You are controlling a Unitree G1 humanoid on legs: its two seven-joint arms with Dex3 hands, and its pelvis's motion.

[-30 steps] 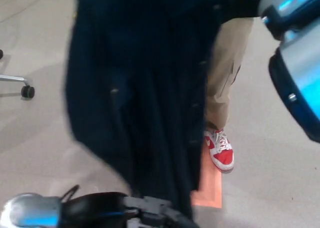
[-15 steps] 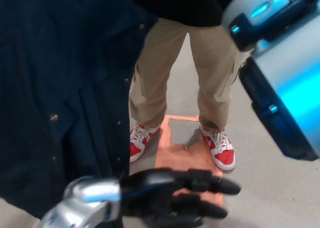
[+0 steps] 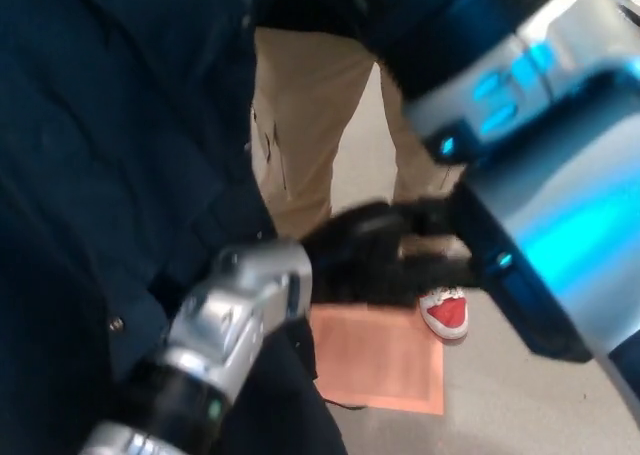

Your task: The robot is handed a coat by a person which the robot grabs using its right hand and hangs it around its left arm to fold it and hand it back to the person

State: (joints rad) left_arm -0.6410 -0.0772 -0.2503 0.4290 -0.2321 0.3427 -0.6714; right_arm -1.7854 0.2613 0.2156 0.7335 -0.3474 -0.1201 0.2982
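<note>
A dark navy coat (image 3: 110, 145) with small buttons fills the left half of the head view and hangs down past the bottom edge. My left arm's silver forearm (image 3: 235, 320) rises from the bottom left in front of the coat, with dark cloth beside and below it. My left hand (image 3: 385, 255) is black and blurred at the centre, its fingers stretched to the right and holding nothing. My right arm (image 3: 540, 185), silver with blue lights, crosses the right side towards the top edge. Its hand is out of the picture.
A person stands close in front: khaki trousers (image 3: 300, 115) and a red and white shoe (image 3: 446, 313). An orange mat (image 3: 375, 363) lies on the grey floor (image 3: 500, 405) by the feet.
My left forearm and hand have risen from the bottom edge to the centre. The coat has swung from the middle to the left. My right arm has come lower and closer.
</note>
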